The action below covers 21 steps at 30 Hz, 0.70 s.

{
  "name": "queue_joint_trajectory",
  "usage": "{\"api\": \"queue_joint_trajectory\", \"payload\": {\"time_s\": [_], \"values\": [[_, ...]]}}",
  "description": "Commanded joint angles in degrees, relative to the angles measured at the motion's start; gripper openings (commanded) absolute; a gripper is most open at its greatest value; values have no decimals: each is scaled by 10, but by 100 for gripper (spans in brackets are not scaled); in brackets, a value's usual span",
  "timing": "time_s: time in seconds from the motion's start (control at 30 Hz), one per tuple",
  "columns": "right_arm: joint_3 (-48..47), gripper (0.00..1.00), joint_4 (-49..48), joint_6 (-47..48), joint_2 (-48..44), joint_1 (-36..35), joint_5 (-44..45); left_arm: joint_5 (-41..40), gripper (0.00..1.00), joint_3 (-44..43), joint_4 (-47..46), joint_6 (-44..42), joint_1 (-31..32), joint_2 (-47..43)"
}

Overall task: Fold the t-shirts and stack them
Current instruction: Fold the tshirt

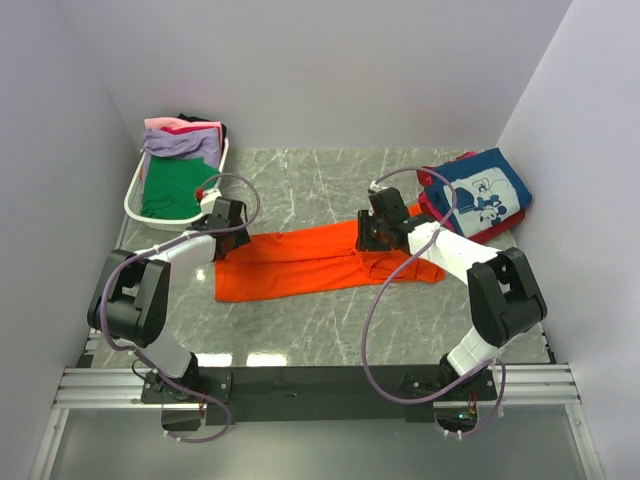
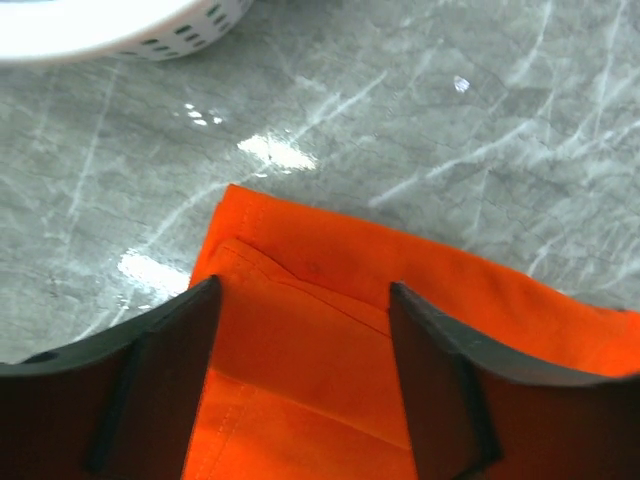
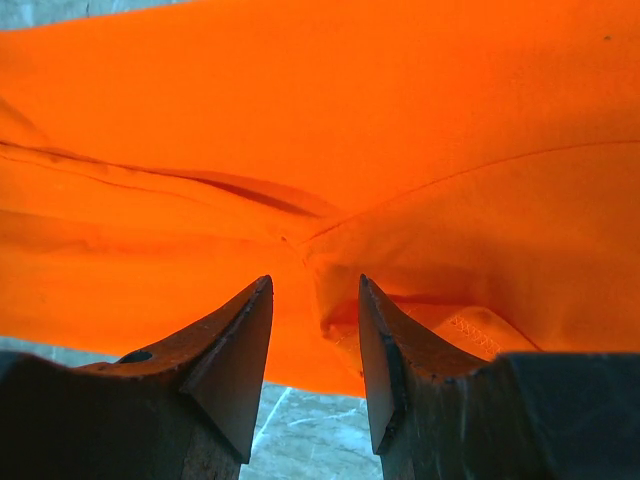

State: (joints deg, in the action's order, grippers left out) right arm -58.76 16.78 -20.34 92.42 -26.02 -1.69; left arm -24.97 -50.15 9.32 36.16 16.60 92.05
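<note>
With the orange t-shirt (image 1: 310, 262) lying mid-worktop (image 1: 330, 185), left pincer (image 2: 300, 330) gaping over its 9 o'clock corner and right pincer (image 3: 315, 330) half-parted, grasp uncertain, over its bunched cloth right of centre: pinch both layers squarely, lift evenly, fold without dragging.

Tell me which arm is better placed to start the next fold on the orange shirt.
Probably the left. The left gripper sits over a free corner of the orange shirt, fingers apart, cloth flat beneath. The right gripper is over bunched cloth mid-shirt.
</note>
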Motion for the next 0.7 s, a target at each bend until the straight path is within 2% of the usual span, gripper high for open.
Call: {"api": "queue_joint_trajectory", "payload": {"time_s": [0.0,0.43,0.67], "values": [[6,47,-25,-5,6,-4,-2,-31,71,-17,-13,-8,-6,-12],[12,47,-24,-2,14,-9,0,-18,44,-19,-12,-20,-26,4],[13,47,-21,0,17,-10,4,-13,42,-28,1,-22,-27,17]]}}
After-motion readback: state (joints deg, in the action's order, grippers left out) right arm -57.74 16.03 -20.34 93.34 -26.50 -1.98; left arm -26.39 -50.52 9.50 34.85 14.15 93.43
